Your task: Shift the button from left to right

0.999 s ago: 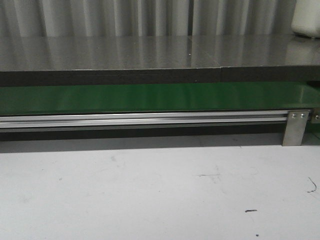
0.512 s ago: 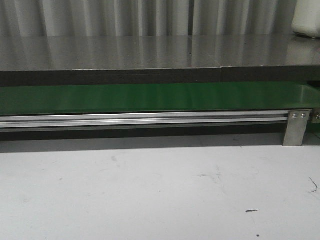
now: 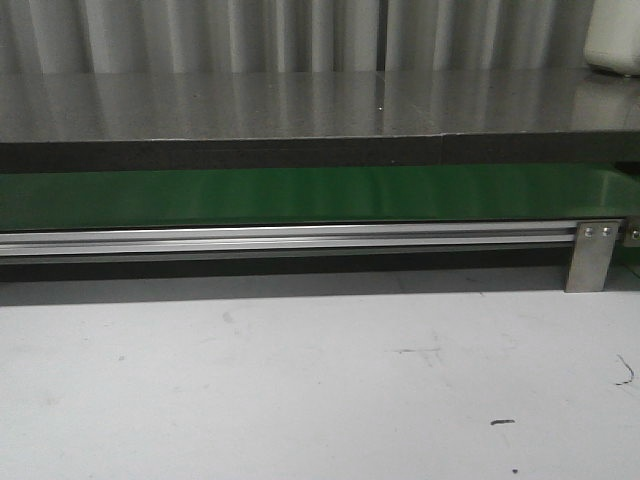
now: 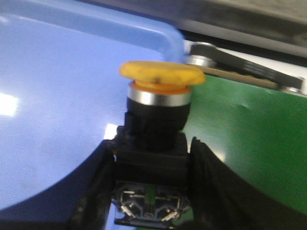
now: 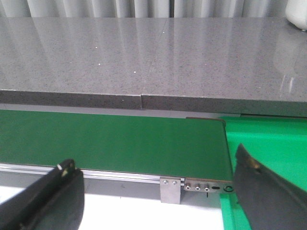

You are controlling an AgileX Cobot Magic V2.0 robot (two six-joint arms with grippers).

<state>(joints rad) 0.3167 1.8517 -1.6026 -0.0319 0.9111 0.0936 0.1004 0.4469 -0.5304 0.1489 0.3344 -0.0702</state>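
Button sat clamped in the left pincer, its black boxy body gripped between the two dark fingers and its orange-yellow cap pointing straight out along the pincer's line, so the long axis ran from the fingers outward. Behind it lay a blue tray on one side and the green belt on the other, with the button poised about over the border between them; whether it was lifted clear or resting on something could not be told. The left arm was plainly the one in charge, and the coming move seemed to turn on carrying the button off toward the belt. Only the left wrist view showed the button at all; the front view showed just the belt, its aluminium rail and the pale counter, with neither arm in sight. Further right, the right pincer hung wide open and empty near the belt's end, beside a green bin.
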